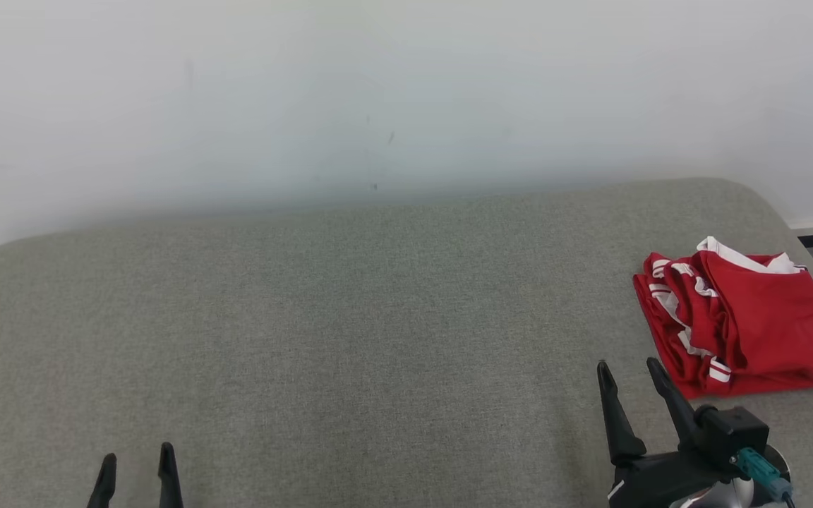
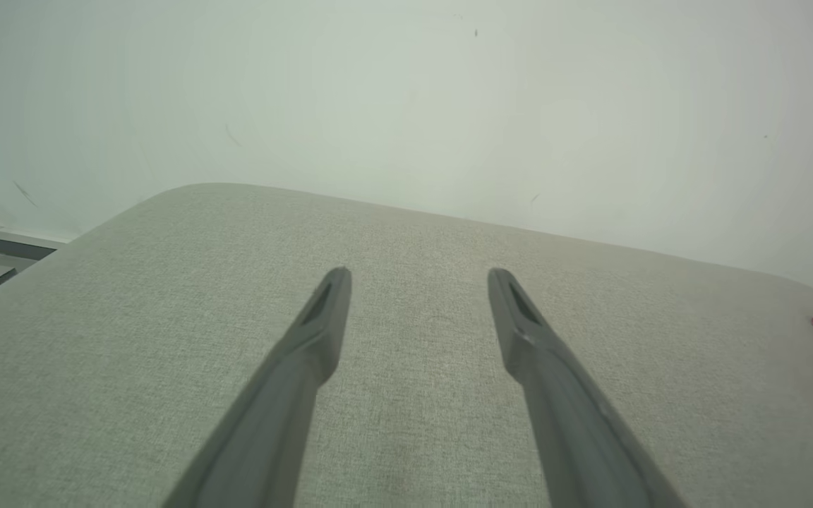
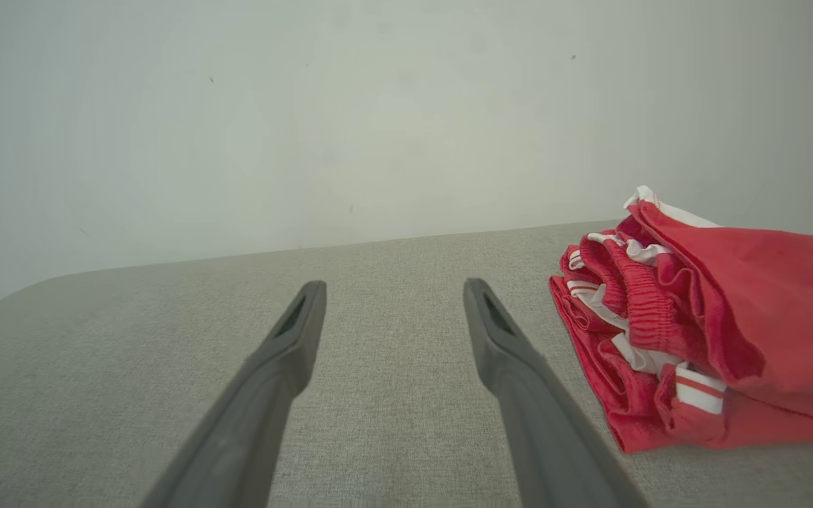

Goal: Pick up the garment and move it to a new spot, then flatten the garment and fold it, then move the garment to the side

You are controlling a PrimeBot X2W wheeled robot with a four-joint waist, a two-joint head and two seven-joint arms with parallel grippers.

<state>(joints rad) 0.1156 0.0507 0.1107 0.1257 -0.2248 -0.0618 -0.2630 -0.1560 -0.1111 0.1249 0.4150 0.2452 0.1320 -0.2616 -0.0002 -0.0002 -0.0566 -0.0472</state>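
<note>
Your right gripper [image 1: 627, 363] stood at five o'clock in the head view, fingers spread wide and holding nothing, its tips near the folded red garment [image 1: 752, 317] but apart from it. That garment lay at three o'clock on the grey padded surface [image 1: 378, 317]. Your left gripper [image 1: 137, 451], at seven o'clock, was equally wide and empty.

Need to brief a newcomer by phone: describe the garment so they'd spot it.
Start at the grey fabric surface against the pale wall. Follow it to its right end, just beyond the right hand. The garment lies there folded, bright red with white trim against plain grey.
</note>
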